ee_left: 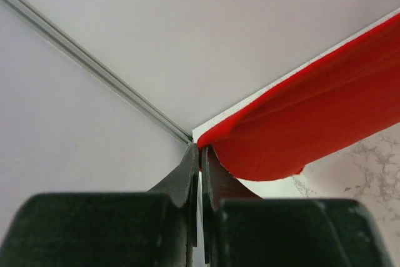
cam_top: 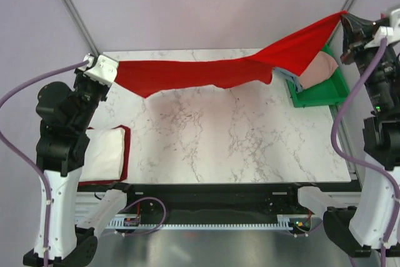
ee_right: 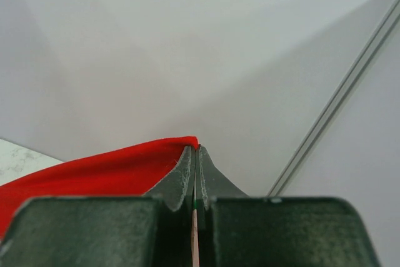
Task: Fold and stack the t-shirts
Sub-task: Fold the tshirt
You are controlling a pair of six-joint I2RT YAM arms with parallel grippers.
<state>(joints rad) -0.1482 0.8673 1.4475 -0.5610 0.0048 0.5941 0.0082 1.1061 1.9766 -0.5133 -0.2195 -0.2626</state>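
Note:
A large red t-shirt (cam_top: 206, 70) hangs stretched in the air across the far side of the marble table (cam_top: 237, 148). My left gripper (cam_top: 116, 64) is shut on its left end; the wrist view shows the cloth (ee_left: 312, 123) pinched at the fingertips (ee_left: 201, 151). My right gripper (cam_top: 343, 15) is shut on its right end, held higher; the red cloth (ee_right: 94, 170) meets the fingertips (ee_right: 195, 148). A folded white t-shirt (cam_top: 103, 153) lies on a folded red one (cam_top: 127, 148) at the table's left edge. Pale pink (cam_top: 319, 67) and grey-blue (cam_top: 294, 80) shirts lie in the tray.
A green plastic tray (cam_top: 319, 95) sits at the far right corner of the table. Metal frame poles (cam_top: 69, 4) rise behind the table on both sides. The arm bases and cables stand along the near edge.

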